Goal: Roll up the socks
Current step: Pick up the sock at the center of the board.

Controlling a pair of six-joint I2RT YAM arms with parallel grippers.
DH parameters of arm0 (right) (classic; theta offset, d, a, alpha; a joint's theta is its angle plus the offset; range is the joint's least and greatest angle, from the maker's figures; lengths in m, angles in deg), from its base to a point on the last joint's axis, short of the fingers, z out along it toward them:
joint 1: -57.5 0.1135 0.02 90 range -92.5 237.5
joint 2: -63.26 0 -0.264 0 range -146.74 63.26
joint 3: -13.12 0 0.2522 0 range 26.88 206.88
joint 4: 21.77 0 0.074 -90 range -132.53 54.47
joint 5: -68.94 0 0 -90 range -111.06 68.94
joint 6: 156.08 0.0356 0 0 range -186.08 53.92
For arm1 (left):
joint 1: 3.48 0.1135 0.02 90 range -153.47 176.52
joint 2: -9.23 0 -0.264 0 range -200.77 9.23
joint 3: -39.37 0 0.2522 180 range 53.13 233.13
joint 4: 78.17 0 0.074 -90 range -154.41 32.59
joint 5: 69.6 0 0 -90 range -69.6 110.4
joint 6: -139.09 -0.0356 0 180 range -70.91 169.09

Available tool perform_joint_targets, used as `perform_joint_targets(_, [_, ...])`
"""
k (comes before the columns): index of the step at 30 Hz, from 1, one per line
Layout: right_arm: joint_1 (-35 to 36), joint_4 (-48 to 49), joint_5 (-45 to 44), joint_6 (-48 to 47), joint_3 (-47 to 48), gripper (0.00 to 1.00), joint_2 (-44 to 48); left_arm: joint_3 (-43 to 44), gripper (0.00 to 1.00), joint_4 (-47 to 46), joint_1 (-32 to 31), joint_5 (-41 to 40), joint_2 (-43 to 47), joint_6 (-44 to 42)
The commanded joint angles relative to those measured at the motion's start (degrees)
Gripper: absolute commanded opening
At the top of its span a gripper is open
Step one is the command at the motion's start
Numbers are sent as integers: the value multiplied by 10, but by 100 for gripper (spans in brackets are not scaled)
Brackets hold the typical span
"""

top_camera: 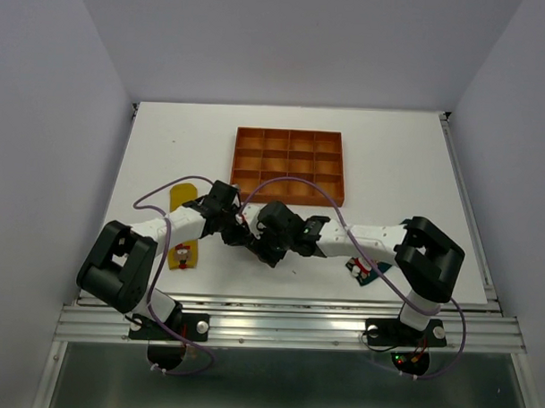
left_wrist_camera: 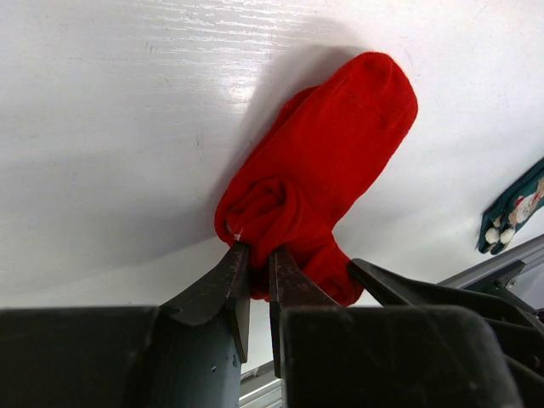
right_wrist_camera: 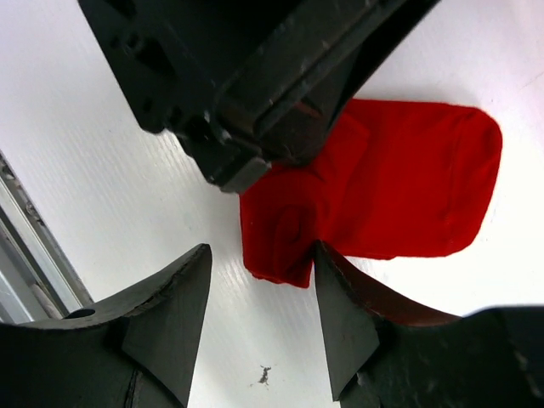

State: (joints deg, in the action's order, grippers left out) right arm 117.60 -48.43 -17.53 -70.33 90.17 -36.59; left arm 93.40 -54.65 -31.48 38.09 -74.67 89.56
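A red sock (left_wrist_camera: pixel 340 144) lies on the white table, its near end rolled into a small bundle (right_wrist_camera: pixel 285 234). My left gripper (left_wrist_camera: pixel 255 255) is shut on that rolled end, pinching red fabric between its fingertips. My right gripper (right_wrist_camera: pixel 261 253) stands open at the roll's other side, its right finger (right_wrist_camera: pixel 340 297) touching the bundle's edge and its left finger apart from it. In the top view both grippers (top_camera: pixel 244 237) (top_camera: pixel 269 249) meet at the table's middle and hide the red sock. A teal-green sock (top_camera: pixel 364 270) lies flat by the right arm, and a yellow sock (top_camera: pixel 183 255) by the left arm.
An orange-brown compartmented tray (top_camera: pixel 289 160) stands behind the grippers. The metal rail of the table's near edge (top_camera: pixel 286 325) runs close below the arms. The teal-green sock (left_wrist_camera: pixel 514 212) also shows at the right.
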Motion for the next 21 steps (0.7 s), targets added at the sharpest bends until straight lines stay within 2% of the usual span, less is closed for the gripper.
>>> perform_joint_targets(1, [5, 60, -23, 11, -14, 57, 41, 1, 0, 32, -1, -7, -19, -18])
perform_joint_targets(10, [12, 86, 12, -15, -43, 57, 68, 3, 0, 36, -1, -2, -22, -15])
perform_joint_targets(21, [28, 63, -15, -37, -23, 57, 41, 11, 0, 49, -1, -6, -23, -13])
